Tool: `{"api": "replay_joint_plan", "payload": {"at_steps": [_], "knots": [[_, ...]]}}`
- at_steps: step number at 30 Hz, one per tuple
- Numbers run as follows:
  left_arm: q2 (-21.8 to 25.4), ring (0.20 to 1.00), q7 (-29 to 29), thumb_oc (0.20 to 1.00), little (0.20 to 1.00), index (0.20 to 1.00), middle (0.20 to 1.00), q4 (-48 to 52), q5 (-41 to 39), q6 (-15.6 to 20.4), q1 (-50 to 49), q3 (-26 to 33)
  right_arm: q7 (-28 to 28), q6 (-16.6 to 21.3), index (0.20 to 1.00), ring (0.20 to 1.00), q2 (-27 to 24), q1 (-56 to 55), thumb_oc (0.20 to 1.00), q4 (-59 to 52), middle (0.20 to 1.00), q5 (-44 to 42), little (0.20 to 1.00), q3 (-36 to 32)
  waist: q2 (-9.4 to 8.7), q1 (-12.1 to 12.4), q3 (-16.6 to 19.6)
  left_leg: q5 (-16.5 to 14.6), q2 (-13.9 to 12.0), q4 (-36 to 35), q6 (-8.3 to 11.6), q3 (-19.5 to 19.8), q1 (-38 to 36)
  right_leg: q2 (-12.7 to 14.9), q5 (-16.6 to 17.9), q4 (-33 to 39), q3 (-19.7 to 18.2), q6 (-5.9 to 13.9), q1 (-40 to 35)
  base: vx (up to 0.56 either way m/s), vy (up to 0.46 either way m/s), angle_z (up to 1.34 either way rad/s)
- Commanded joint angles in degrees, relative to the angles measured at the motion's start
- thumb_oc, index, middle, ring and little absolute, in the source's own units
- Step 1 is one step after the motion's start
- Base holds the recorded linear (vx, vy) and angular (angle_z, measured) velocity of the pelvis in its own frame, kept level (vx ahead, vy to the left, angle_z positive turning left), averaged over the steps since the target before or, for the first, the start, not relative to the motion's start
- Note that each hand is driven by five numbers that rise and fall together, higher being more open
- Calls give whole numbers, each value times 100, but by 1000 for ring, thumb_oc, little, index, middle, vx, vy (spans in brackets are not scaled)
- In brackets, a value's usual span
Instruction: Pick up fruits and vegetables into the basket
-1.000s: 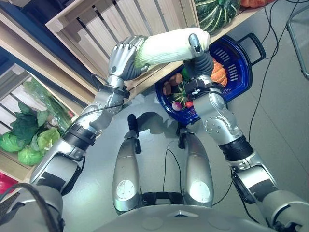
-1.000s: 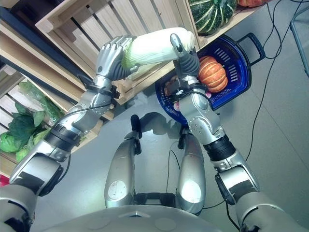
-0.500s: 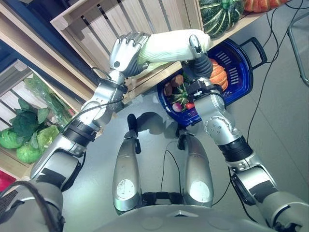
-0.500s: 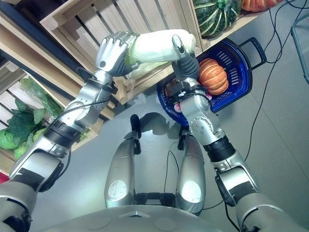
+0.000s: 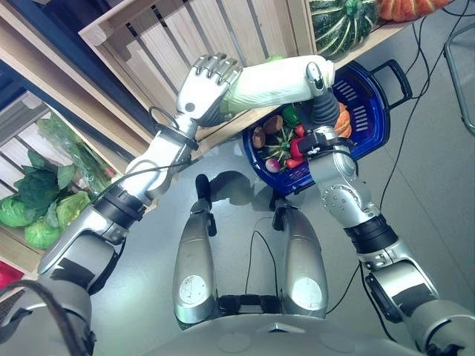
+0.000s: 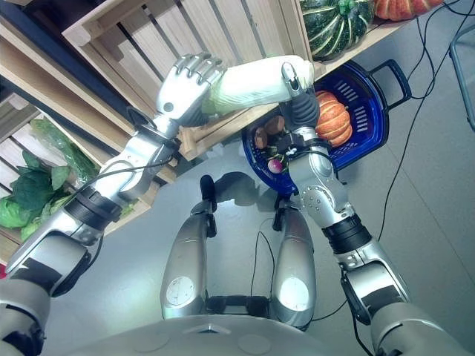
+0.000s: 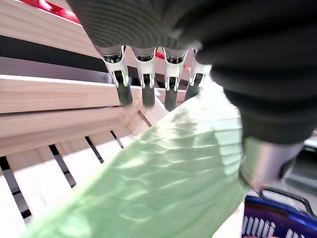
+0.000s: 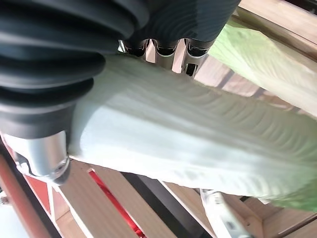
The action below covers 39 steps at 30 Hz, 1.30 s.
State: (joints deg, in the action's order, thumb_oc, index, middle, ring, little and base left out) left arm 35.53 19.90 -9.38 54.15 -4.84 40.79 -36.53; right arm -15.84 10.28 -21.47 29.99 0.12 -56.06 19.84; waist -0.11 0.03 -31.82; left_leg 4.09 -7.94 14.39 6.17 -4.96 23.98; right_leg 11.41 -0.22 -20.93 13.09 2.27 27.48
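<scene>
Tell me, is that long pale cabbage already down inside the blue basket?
No, the cabbage is held up between the left hand and the right hand, above the basket.

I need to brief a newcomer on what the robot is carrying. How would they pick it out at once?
Start at the slatted wooden crates and the blue basket on the floor below them. Between them, the left hand and right hand hold a napa cabbage at each end: long and pale green, unlike the round orange pumpkin in the basket.
</scene>
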Motion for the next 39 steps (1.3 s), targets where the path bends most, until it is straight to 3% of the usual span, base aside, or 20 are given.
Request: {"api": "replay_joint_plan", "payload": {"at_steps": [1, 5, 11, 17, 19, 27, 31, 39], "knots": [[-193, 1000, 113, 1000, 1000, 1000, 1000, 782, 374, 255, -185, -613, 581, 471, 200, 200, 267, 700, 200, -694, 200, -39, 200, -180, -216, 26, 202, -472, 223, 132, -201, -442, -236, 197, 101, 351, -29, 566, -458, 0, 0, 0], [-161, 1000, 54, 1000, 1000, 1000, 1000, 662, -181, 96, -362, -557, 585, 466, 200, 200, 207, 649, 200, -665, 200, -33, 200, -379, -157, -3, 202, -480, 221, 131, -202, -466, -257, 208, 92, 350, -28, 566, -463, -2, 8, 0], [-78, 1000, 65, 1000, 1000, 1000, 1000, 531, -1671, -101, -805, -297, 551, 508, 200, 200, 53, 492, 200, -678, 200, 131, 200, -805, -51, -45, 202, -497, 209, 169, -199, -538, -270, 230, 72, 334, -5, 562, -475, -2, 12, -2], [65, 1000, 297, 1000, 1000, 1000, 1000, 261, -3347, 65, -1356, 180, 564, 555, 200, 200, -117, 229, 200, -741, 200, 424, 200, -1327, 28, -105, 202, -513, 202, 231, -197, -565, -261, 229, 56, 315, -37, 545, -475, 0, 0, 0], [62, 1000, 430, 1000, 1000, 1000, 1000, 107, -3910, 274, -1640, 429, 548, 582, 200, 200, -194, 117, 200, -739, 200, 552, 200, -1535, 65, -103, 202, -567, 207, 253, -203, -560, -274, 221, -9, 273, -48, 537, -479, 0, 0, 0], [185, 1000, 737, 1000, 1000, 1000, 1000, 7, -4514, 850, -2507, 1201, 406, 677, 200, 200, -583, -232, 200, -773, 200, 818, 200, -2190, 128, -75, 202, -509, 240, 193, -219, -566, -217, 216, 12, 314, -14, 472, -445, -1, -11, 6], [160, 1000, 928, 1000, 1000, 1000, 1000, 51, -4715, 1389, -3100, 1680, 207, 910, 200, 200, -749, -617, 200, -800, 200, 989, 200, -2585, 143, -59, 202, -556, 226, 218, -205, -577, -171, 207, -61, 260, -7, 444, -410, 3, -31, 6], [103, 1000, 674, 1000, 1000, 1000, 1000, 316, -5142, 2394, -3717, 2112, -377, 1061, 200, 200, -957, -1129, 200, -631, 200, 1172, 200, -3051, 193, -57, 202, -477, 218, 223, -228, -586, 145, 167, -19, 185, -11, 399, -87, -29, -34, 3]]}}
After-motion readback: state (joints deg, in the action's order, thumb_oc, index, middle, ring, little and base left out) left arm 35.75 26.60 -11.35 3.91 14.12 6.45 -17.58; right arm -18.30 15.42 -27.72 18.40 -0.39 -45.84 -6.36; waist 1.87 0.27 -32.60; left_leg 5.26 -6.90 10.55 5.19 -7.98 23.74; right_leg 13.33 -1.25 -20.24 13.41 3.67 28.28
